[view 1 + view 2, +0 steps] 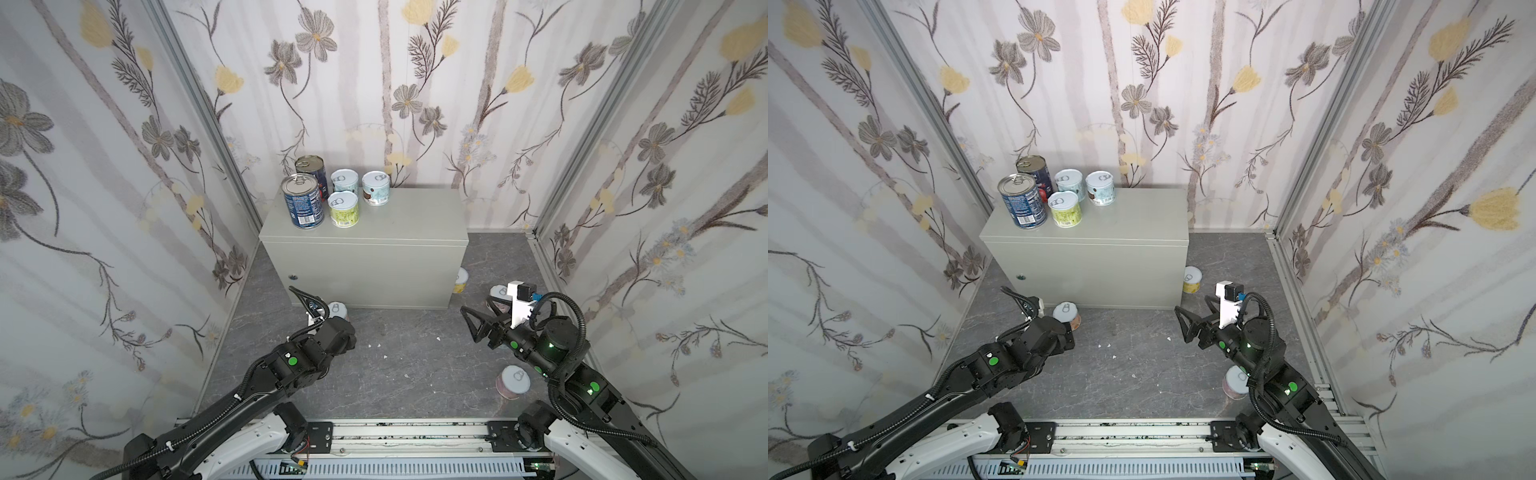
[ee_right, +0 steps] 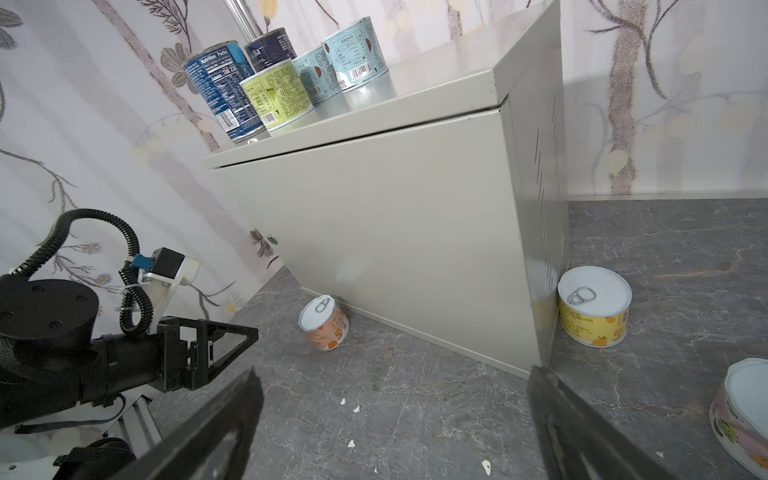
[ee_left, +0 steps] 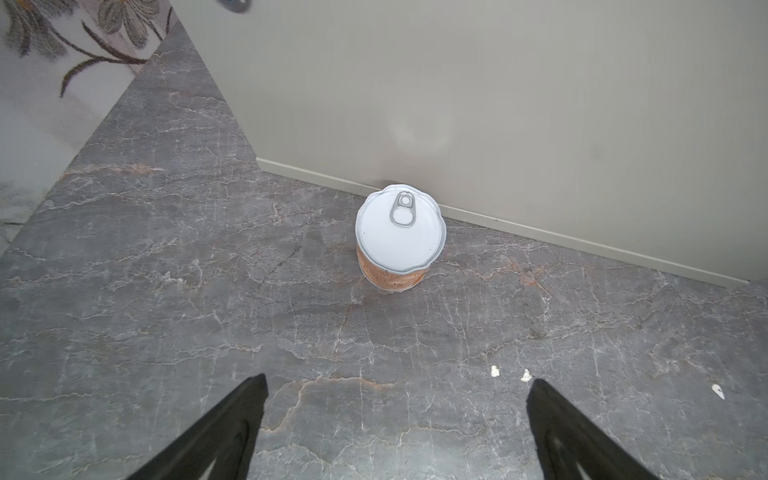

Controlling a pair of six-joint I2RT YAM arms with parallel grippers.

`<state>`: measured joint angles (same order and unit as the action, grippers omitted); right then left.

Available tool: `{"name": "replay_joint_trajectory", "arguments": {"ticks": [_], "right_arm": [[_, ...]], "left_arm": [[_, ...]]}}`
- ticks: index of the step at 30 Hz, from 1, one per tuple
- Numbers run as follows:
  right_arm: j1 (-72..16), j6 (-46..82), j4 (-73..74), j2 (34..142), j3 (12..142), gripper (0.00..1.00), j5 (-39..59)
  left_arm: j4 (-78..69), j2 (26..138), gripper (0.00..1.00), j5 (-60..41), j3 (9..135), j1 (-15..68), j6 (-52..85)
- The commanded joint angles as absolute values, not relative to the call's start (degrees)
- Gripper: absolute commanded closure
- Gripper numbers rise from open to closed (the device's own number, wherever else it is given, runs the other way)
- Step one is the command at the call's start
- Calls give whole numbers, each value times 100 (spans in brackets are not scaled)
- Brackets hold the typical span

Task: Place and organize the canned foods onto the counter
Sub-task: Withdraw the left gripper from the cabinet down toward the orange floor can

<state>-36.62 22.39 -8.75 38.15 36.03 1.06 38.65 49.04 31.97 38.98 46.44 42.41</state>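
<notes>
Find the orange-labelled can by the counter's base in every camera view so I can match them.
Top view: orange-labelled can on the floor at the front of the counter, partly hidden by the left arm.
Top view: same spot, more of it showing.
Left wrist: mid-picture, at the counter's base.
Right wrist: at the counter's front base, towards its lock end.
Shared landmark: the counter's round lock.

The light grey rectangular sheet-metal worktop (image 1: pixel 409 218) has a smooth painted satin coat that faintly mirrors the tins standing on it. The nearer tall dark blue can (image 1: pixel 303 205) has a bare, shiny metal top and a glossy printed label. The short orange-labelled can (image 3: pixel 399 237) has a pale matt lid with a bright metal pull-tab. The dark grey marble-veined floor (image 1: pixel 395 374) looks smooth, with a low sheen. The floral-printed walls (image 1: pixel 374 83) look matt.
</notes>
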Motion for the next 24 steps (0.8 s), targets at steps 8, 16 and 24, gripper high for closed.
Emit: {"name": "replay_joint_trajectory", "arguments": {"ticks": [8, 16, 24], "right_arm": [[-3669, 1790, -651, 3991, 3363, 0, 4], [-3656, 1676, -284, 4168, 3315, 0, 165], [-3665, 1841, 273, 4078, 3050, 0, 73]], "left_arm": [[1763, 5668, 0, 3038, 3276, 4085, 3930], [1025, 6444, 0, 2983, 3166, 3690, 3570], [471, 7186, 0, 2945, 3118, 3477, 3333]]}}
